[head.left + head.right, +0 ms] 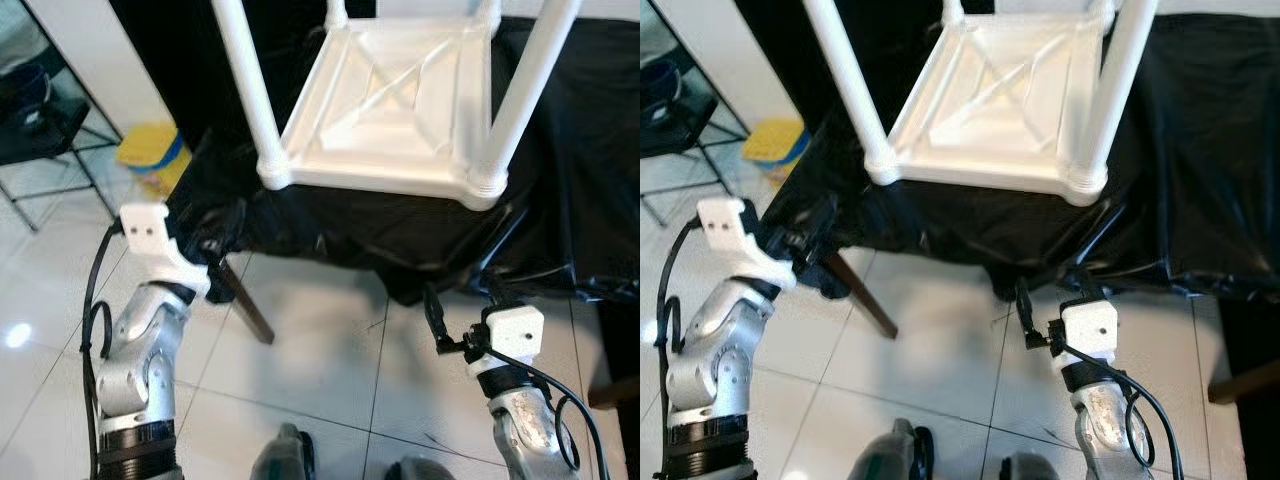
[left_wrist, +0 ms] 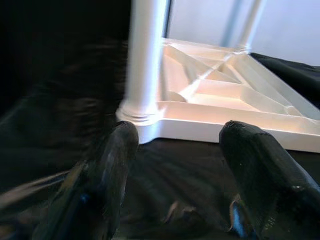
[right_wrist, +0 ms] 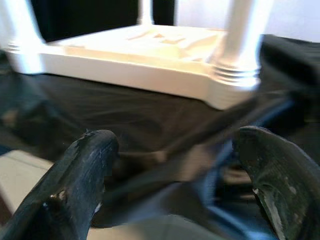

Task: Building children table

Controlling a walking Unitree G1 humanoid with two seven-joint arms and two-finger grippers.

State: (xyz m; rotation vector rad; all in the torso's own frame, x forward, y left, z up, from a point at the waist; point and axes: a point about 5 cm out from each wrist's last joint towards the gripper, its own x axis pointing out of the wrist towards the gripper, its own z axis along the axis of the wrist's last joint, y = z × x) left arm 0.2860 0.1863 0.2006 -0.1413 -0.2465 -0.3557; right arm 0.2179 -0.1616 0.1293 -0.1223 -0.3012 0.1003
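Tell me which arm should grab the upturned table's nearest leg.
Probably left: the left gripper, open, is already up at the black cloth below the near-left leg. The right gripper hangs lower, over the floor.

The small white plastic children's table (image 1: 395, 100) lies upside down on a surface draped in black plastic sheeting (image 1: 560, 170). Its square top faces down, so the ribbed underside shows, with raised diagonal ribs crossing at the centre. Round white plastic legs (image 1: 250, 85) stand upright from the corner sockets, rising out of the picture. The two near corners sit close to the sheeted surface's front edge.
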